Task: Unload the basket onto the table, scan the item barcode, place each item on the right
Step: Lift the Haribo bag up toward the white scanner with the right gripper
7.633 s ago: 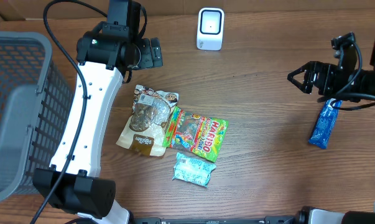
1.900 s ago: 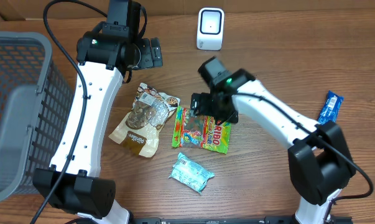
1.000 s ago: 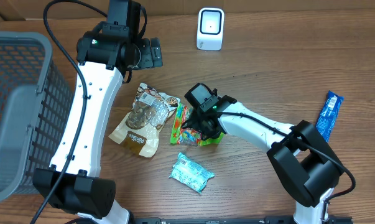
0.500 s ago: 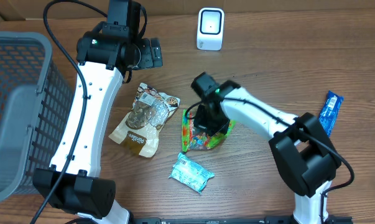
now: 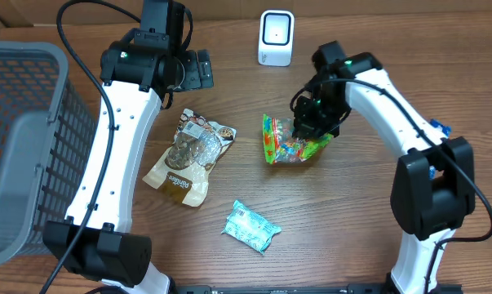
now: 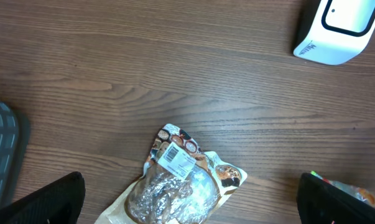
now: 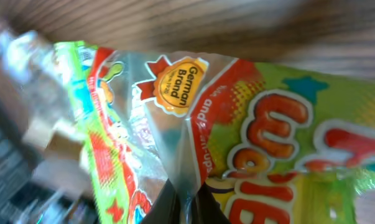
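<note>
The item is a green and red gummy candy bag (image 5: 288, 143), hanging crumpled above the table with my right gripper (image 5: 312, 122) shut on one edge of it. Its printed front fills the right wrist view, where the candy bag (image 7: 268, 124) is pinched between the dark fingertips of the right gripper (image 7: 184, 202). No barcode shows on it. The white scanner (image 5: 276, 37) stands at the back, up and left of the bag; it also shows as the scanner (image 6: 339, 28) in the left wrist view. My left gripper (image 5: 198, 70) hovers open and holds nothing.
A brown snack pouch (image 5: 187, 155) lies left of the bag and under the left gripper (image 6: 187, 211), seen as the pouch (image 6: 181, 180). A teal packet (image 5: 254, 224) lies nearer the front. A grey basket (image 5: 25, 139) fills the left side. A blue bar (image 5: 436, 126) peeks out behind the right arm.
My right gripper closed on the candy bag, lifted it off the table and carried it right and back, closer to the scanner. The left arm has not moved.
</note>
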Tool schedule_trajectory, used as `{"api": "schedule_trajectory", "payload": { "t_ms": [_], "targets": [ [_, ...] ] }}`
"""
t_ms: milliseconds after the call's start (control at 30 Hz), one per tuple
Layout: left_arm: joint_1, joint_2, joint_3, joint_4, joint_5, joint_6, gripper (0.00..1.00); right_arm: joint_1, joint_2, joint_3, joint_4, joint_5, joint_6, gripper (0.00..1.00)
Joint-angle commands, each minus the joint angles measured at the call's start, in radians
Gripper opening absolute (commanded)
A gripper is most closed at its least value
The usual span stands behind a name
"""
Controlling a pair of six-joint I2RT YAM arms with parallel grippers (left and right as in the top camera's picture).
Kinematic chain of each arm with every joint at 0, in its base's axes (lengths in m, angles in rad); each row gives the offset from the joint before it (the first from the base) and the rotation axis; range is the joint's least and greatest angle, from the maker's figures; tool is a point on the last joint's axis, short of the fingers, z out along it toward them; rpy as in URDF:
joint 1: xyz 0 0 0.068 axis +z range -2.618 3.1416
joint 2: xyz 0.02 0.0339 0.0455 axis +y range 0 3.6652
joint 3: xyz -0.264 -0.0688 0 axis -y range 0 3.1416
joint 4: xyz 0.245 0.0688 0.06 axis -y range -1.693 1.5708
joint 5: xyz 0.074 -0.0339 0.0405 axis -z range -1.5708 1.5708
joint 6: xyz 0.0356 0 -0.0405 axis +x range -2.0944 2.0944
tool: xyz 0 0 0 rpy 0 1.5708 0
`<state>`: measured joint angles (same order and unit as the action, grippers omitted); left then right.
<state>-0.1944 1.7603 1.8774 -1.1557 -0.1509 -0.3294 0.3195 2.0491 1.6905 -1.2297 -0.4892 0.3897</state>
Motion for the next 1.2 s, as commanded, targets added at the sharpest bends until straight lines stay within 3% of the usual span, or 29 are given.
{"api": "schedule_trajectory", "payload": {
  "t_ms": [0,100,500,900,1167],
  "targets": [
    [0.004,-0.015,0.016,0.000,-0.006,0.023,1.00,-0.023,-0.007,0.022,-0.034,-0.409,-0.247,0.04],
    [0.004,-0.015,0.016,0.000,-0.006,0.023,1.00,-0.052,-0.007,0.022,-0.064,-0.589,-0.290,0.04],
    [0.004,-0.015,0.016,0.000,-0.006,0.023,1.00,-0.128,-0.006,0.022,0.013,-0.924,-0.256,0.04],
    [0.004,-0.015,0.016,0.000,-0.006,0.023,1.00,-0.132,-0.006,0.022,0.090,-0.914,-0.229,0.04],
    [0.004,-0.015,0.016,0.001,-0.006,0.023,1.00,-0.132,-0.006,0.022,0.186,-0.668,-0.092,0.04]
  ]
}}
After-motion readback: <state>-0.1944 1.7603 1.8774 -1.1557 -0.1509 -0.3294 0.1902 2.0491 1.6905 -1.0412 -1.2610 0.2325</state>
